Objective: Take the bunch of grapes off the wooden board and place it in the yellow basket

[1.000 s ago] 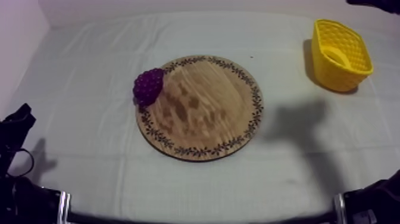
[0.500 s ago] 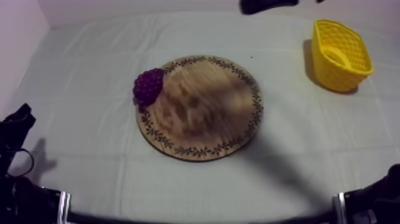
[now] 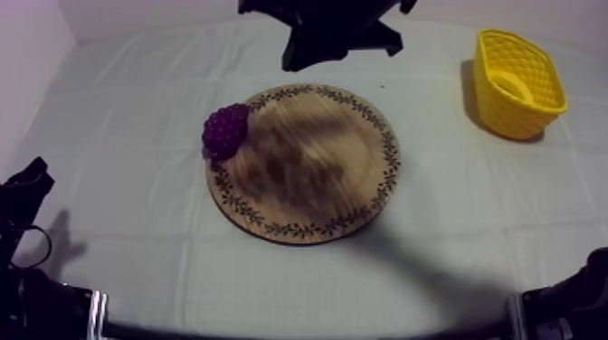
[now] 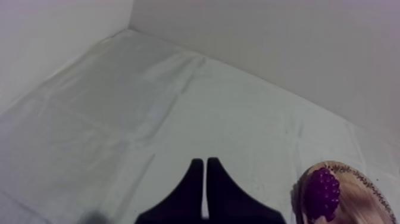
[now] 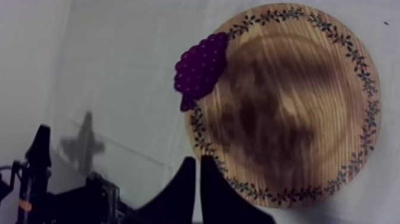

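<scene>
Grey-white cloth (image 3: 136,253) covers the table, and the board (image 3: 308,167) lies at its middle. The grapes (image 3: 225,131) sit on the board's rim on the side away from the basket (image 3: 520,86), partly hanging over onto the cloth. The basket stands well apart, beyond the opposite rim. The right arm (image 3: 335,32) reaches in past the board's far edge. Its gripper (image 5: 198,179) hangs above the board with both fingers pressed together on nothing, clear of the grapes. The left gripper (image 4: 205,184) is likewise clenched on nothing and rests off the grapes' side of the board. The bunch is probably light moulded plastic, slightly yielding, and its bumps should give the pads purchase. It may roll off the rim if nudged sideways. The best hold looks to be across its broad body from above, not the narrow tail, and the fingers must part first. The top view gives the basket and the path to it. The right wrist view adds the bunch's taper and overhang, and the left wrist view offers a low side look at its height.
</scene>
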Controlling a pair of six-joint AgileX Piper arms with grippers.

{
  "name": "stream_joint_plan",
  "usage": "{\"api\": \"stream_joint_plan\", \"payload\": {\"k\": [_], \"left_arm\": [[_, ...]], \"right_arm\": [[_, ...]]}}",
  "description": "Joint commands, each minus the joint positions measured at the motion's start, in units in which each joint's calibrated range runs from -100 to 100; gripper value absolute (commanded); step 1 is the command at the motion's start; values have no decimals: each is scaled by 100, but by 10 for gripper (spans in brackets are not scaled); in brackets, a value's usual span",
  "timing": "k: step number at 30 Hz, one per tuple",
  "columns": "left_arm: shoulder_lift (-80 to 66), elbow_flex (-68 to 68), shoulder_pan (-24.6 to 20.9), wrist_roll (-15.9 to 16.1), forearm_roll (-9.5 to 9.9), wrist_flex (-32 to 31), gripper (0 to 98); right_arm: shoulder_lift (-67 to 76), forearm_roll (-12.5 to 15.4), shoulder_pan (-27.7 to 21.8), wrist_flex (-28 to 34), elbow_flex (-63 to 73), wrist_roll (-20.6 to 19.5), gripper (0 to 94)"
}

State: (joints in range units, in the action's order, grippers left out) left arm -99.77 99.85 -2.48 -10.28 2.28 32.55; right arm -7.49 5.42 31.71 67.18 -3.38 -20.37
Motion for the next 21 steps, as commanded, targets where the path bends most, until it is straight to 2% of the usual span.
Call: {"api": "stream_joint_plan", "payload": {"k": [1,8,21], "left_arm": [[3,4,-1,0,-1,3,0],[3,4,-1,0,-1,3,0],[3,4,-1,0,-1,3,0]], "right_arm": [[-183,-20,5,-201,32,-211,12],[-1105,-87,-4,-268,741,-564,12],[-2957,-195,-8,537,3117,-1011,13]]}}
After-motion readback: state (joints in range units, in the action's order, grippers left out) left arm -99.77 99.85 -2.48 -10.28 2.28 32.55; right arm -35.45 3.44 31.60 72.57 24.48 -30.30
